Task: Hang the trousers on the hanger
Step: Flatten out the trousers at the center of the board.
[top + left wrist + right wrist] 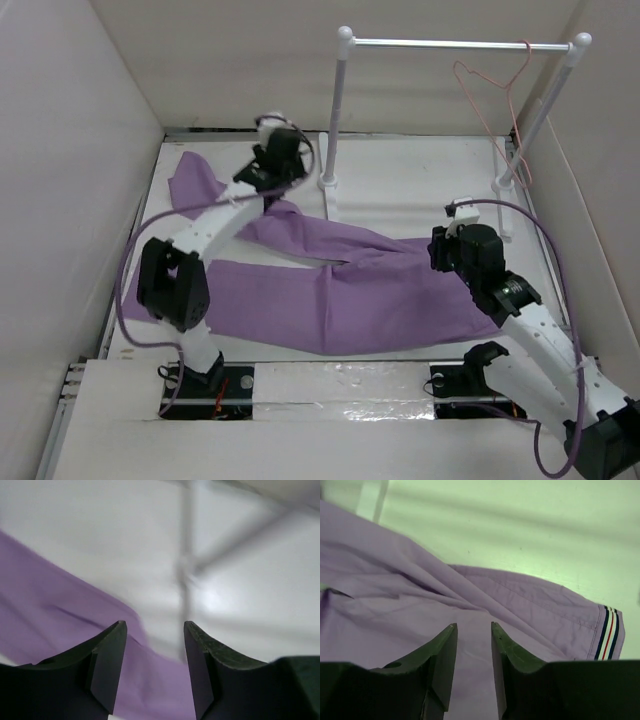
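Observation:
The light purple trousers point(340, 290) lie flat across the table, legs running to the far left. Their striped waistband point(607, 637) shows at the right in the right wrist view. The thin pink-red hanger point(495, 95) hangs from the silver bar at the back right. My left gripper point(272, 165) is open above a trouser leg point(55, 615) near the back left, nothing between its fingers. My right gripper point(448, 250) is open well above the trousers' upper part point(470, 645), empty.
A white two-post rail stand point(345, 60) with a silver bar point(450, 44) stands at the back; its left post foot point(328, 185) is close to my left gripper. White walls enclose the table on the left, back and right.

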You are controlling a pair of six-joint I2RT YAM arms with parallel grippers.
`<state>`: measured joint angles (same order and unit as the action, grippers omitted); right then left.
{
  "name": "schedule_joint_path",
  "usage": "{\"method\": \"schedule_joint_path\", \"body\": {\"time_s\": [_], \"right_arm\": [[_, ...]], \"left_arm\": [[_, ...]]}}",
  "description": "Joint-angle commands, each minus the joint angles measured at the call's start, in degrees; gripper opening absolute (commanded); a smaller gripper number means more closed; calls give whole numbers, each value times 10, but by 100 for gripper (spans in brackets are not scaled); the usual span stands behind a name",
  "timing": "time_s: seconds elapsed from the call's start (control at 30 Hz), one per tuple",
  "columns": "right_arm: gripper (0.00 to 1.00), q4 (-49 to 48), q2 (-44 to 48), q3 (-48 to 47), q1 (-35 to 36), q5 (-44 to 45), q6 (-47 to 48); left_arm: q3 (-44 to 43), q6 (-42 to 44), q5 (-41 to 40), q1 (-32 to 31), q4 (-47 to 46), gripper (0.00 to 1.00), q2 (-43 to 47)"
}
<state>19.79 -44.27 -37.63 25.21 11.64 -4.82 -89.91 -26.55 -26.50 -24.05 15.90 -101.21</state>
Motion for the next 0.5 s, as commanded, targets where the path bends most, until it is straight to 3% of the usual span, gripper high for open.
{"method": "schedule_joint_path", "body": {"time_s": [0.0,0.07,0.17,0.23,0.33,0.47], "right_arm": [[42,-43,38,12,-52,-87,22],[45,-19,71,4,-69,-76,24],[47,8,132,-23,-96,-62,25],[47,35,153,-52,-104,-61,30],[47,47,162,-70,-104,-56,30],[47,69,176,-82,-110,-56,30]], "left_arm": [[137,-12,129,-102,-160,47,127],[219,3,185,-141,-252,52,144],[215,50,216,-209,-264,64,117],[160,101,222,-264,-234,72,40],[70,135,213,-320,-196,74,-28],[-3,141,224,-327,-189,78,-114]]}}
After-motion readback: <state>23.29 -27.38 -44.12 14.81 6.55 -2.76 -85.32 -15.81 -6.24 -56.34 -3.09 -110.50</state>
